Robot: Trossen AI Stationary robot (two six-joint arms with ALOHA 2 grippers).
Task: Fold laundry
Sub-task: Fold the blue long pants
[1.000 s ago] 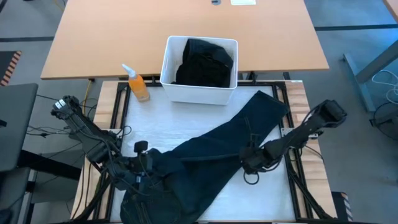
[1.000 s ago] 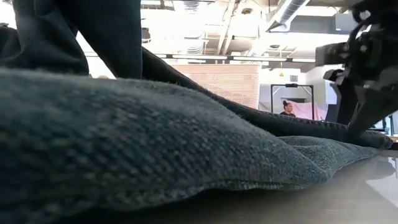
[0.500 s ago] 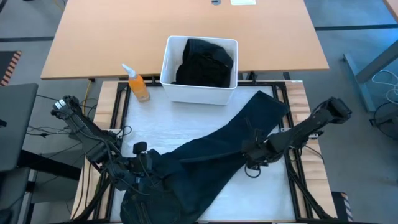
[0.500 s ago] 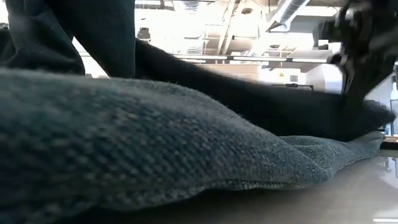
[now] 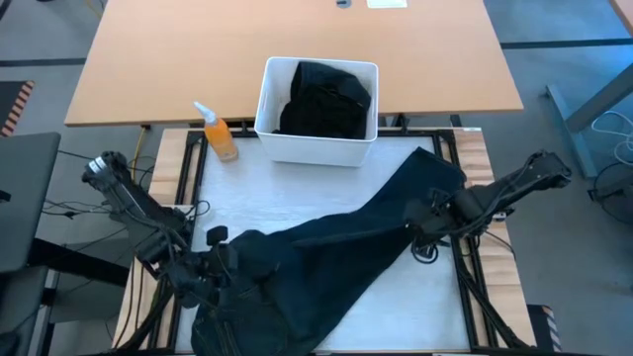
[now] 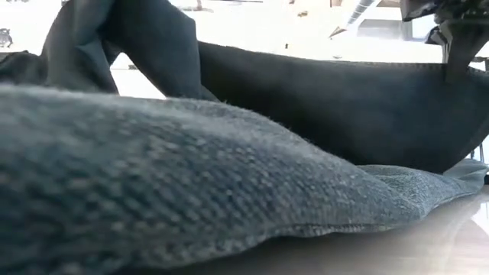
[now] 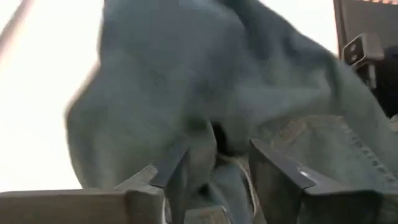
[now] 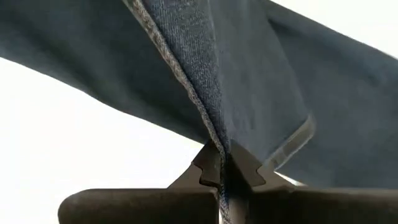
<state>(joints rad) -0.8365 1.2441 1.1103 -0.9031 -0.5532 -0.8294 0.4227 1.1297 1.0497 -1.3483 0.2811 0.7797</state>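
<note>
Navy trousers lie diagonally across the table, 1 leg reaching twd the far right corner. Right gripper pinches a trouser edge, raised off the table. Left gripper at the bunched end, fingers apart around a fold.

**Clearance on the worktop: cloth across the middle, far-left area open**

The dark navy trousers lie diagonally across the white worktop, blocking the centre and near edge. The white bin and orange spray bottle stand along the far edge. Bare surface is open between bottle, bin and trousers, and at the near right corner.
</note>
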